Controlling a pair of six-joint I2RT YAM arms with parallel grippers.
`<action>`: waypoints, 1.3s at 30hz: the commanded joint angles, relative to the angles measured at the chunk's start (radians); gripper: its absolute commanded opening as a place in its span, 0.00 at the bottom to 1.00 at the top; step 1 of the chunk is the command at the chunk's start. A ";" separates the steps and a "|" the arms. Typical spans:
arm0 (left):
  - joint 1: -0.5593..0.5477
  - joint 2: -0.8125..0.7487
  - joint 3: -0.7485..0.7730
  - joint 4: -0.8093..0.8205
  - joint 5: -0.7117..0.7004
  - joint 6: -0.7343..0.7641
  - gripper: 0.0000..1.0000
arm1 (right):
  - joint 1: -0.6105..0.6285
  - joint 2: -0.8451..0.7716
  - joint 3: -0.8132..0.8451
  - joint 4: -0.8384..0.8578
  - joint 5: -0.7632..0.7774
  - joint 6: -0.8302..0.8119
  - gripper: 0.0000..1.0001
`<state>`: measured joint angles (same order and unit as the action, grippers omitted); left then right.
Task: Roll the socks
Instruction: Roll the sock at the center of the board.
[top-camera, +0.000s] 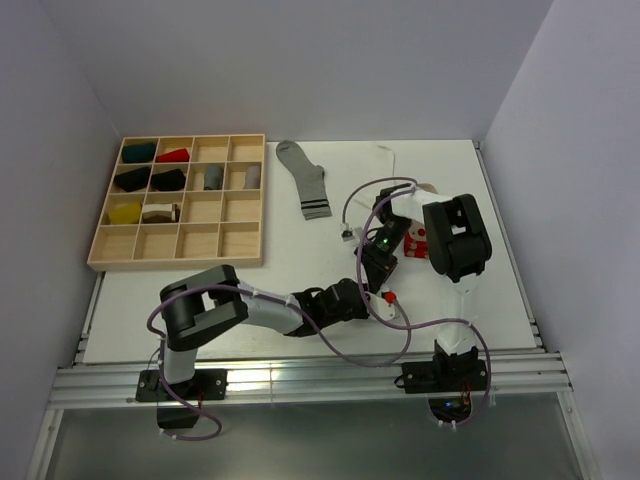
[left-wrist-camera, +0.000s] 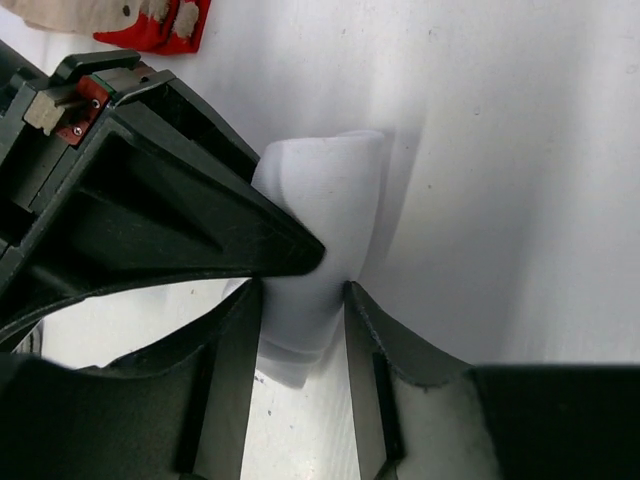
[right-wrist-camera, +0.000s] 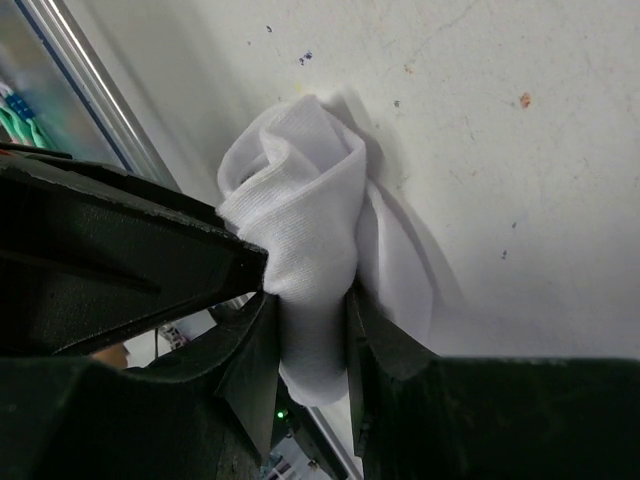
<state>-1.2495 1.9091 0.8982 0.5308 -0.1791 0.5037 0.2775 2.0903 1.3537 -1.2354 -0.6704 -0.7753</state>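
A white sock (right-wrist-camera: 300, 200), bunched into a roll, is pinched from both sides. My left gripper (left-wrist-camera: 303, 300) is closing on one end of it (left-wrist-camera: 320, 200). My right gripper (right-wrist-camera: 312, 300) is shut on the roll just above the table. In the top view the two grippers meet near the table's front middle, left (top-camera: 368, 300) and right (top-camera: 380, 270), and hide the roll. A beige sock with a red-and-white end (top-camera: 416, 240) lies beside the right arm; it also shows in the left wrist view (left-wrist-camera: 150, 22). A grey-white sock with dark stripes (top-camera: 306, 178) lies flat at the back.
A wooden compartment tray (top-camera: 175, 262) stands at the left with several rolled socks in its upper-left cells. The right arm's elbow (top-camera: 455, 240) rises over the beige sock. Cables loop around both grippers. The table's front rail (top-camera: 300, 375) runs under the arm bases.
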 joint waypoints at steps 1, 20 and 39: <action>0.010 0.034 0.050 -0.175 0.142 -0.047 0.39 | 0.002 0.039 0.027 0.040 0.060 -0.025 0.29; 0.028 0.122 0.186 -0.414 0.237 -0.128 0.14 | -0.009 -0.036 -0.001 0.091 0.075 0.005 0.46; 0.038 0.105 0.145 -0.218 -0.113 -0.088 0.64 | -0.011 -0.001 -0.007 0.099 0.109 0.031 0.25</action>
<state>-1.2358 1.9671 1.0721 0.3042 -0.1596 0.4065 0.2565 2.0815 1.3609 -1.2381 -0.5858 -0.7261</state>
